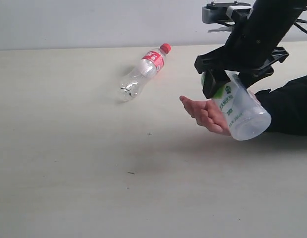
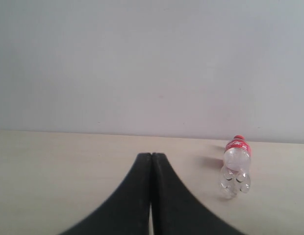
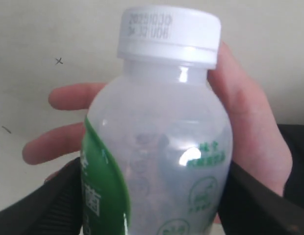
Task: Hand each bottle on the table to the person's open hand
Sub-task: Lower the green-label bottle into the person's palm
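**White bottle in my right jaws, over the open hand**

My right gripper [image 3: 152, 213] has its jaws wide, clamped on the upper body of the white bottle [image 3: 162, 147], one black finger on each side. The bottle hangs tilted, off the table [image 1: 69, 173]. It sits directly over the palm of the person's hand [image 1: 205, 115], which is palm up with the fingers spread. In my right wrist view the hand is behind the bottle and the thumb is just beside the neck. I cannot tell whether skin and plastic touch.

My left gripper [image 2: 151, 159] has its jaws pressed together with nothing between them. It is high over the table and well apart from the hand.

The cola-shaped bottle [image 1: 141, 74] lies on its side on the table, well apart from the hand. It is to the hand's fingertip side and further back, cap pointing away toward the wall.

Writing: the white cap [image 3: 169, 34] carries two rows of pale stamped digits, too faint to read for sure. The white bottle's label has a green band with a white Chinese character. It also has small green Chinese characters and round green outline icons. The cola bottle's label is red with white marks, unreadable.

Looks: the white bottle is milky and translucent with rounded shoulders and a wide screw cap. The cola bottle is clear and looks empty, with a red cap and a lobed base.
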